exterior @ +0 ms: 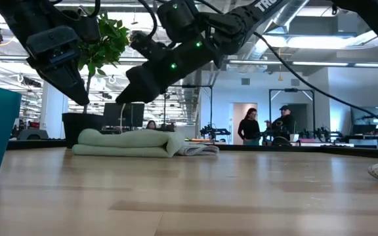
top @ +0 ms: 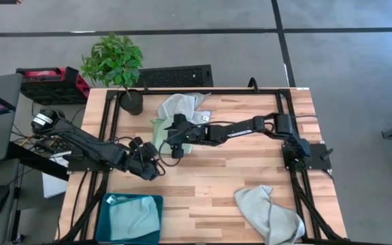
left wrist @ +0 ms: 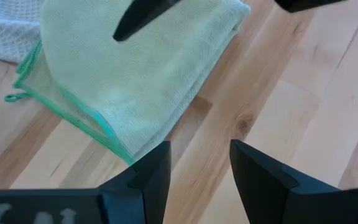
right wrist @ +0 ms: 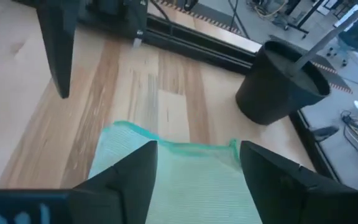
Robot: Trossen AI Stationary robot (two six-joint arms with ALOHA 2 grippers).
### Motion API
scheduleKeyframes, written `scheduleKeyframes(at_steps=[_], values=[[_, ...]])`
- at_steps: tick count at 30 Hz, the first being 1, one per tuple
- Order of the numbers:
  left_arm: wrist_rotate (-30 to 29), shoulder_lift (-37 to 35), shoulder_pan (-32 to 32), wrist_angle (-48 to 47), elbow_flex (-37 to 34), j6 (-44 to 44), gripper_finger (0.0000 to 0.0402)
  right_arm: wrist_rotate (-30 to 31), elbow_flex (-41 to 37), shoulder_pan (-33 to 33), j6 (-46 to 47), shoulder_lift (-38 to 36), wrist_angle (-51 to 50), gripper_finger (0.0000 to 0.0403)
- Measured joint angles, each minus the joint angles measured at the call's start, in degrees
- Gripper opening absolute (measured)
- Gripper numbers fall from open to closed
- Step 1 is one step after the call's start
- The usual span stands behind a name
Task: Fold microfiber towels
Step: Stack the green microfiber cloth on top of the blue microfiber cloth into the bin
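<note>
The light green towel (top: 158, 131) lies folded on the table left of centre; it also shows in the low view (exterior: 130, 143) and in the left wrist view (left wrist: 142, 81). My right gripper (right wrist: 197, 168) hovers open just above it, fingers on either side of its green-hemmed edge (right wrist: 166, 147), not touching. My left gripper (left wrist: 197, 168) is open and empty over bare wood just near-left of the towel (top: 152, 162). A pale grey towel (top: 182, 105) lies crumpled behind the green one. Another grey towel (top: 267, 211) lies at the near right.
A teal bin (top: 107, 204) stands at the near left corner with a light blue cloth (top: 133, 216) in it. A potted plant (top: 129, 101) stands at the far left. A black frame (top: 286, 122) runs along the table's sides. People stand in the room beyond (exterior: 249, 126).
</note>
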Motion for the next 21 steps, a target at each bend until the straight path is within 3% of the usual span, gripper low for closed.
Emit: scheduleKeyframes(at_steps=[5, 14, 21], values=[[-0.8, 0.0, 0.0, -0.3, 0.0, 1.2, 0.0158, 1.9, -0.1, 0.2, 0.3, -3.3, -9.1, 0.0255], [-1.9, 5.0, 1.4, 2.7, 0.0, 21.8, 0.0158, 3.2, 0.0, 3.5, 9.1, -13.4, -31.0, 0.0255], [-2.0, 13.7, 4.8, 8.3, 0.0, 33.7, 0.0158, 3.2, 0.0, 7.7, 10.5, -17.1, -36.5, 0.0255]])
